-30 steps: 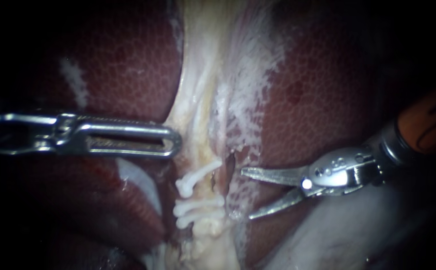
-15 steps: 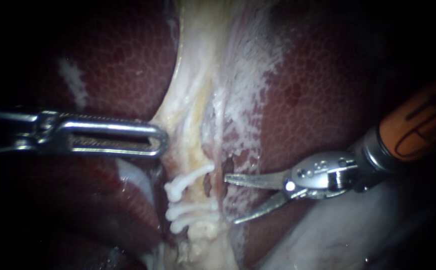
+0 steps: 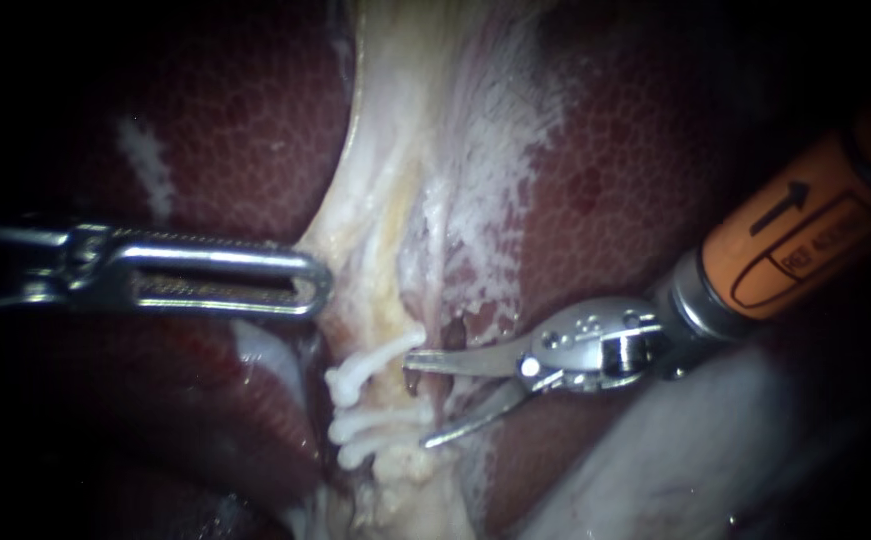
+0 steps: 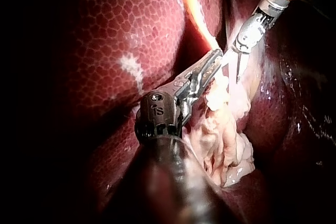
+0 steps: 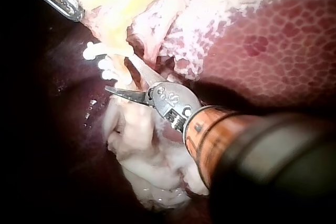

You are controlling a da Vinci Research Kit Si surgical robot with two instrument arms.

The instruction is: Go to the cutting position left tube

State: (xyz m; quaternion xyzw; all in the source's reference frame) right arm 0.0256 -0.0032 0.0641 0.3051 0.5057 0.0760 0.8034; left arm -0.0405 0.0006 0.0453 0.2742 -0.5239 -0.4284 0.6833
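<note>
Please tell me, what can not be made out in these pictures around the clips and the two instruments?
Endoscope view: the left tube between the clips; pale tissue and the clips cover it, so whether the right instrument, jaws open, touches it is unclear.
Left wrist view: the clips, hidden behind the left instrument and pale tissue.
Endoscope view: the left instrument's shaft, lost in darkness at the edge.
</note>
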